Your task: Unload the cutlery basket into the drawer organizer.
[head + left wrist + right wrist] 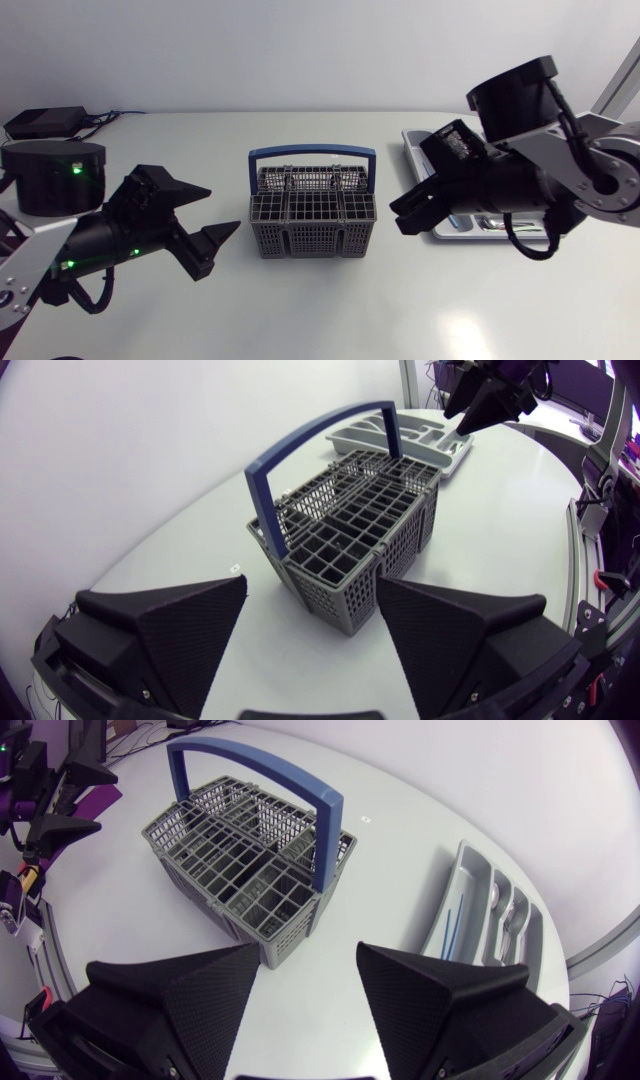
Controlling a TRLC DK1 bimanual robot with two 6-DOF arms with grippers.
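Observation:
The grey cutlery basket [310, 212] with its blue handle [312, 153] stands mid-table. Nothing lies in its cells. The grey drawer organizer [415, 140] lies to its right, largely under my right arm, and holds silver cutlery [503, 915]. My left gripper [213, 215] hovers open left of the basket, which lies just ahead of its fingers [190, 622]. My right gripper [403, 216] is open between basket and organizer, nothing in it. From the right wrist, the basket [240, 860] and the organizer [462, 885] lie ahead of the gripper [305, 982].
A black box with cables [45, 121] sits at the far left corner, behind my left arm's round base [52, 175]. Bare white table stretches in front of the basket.

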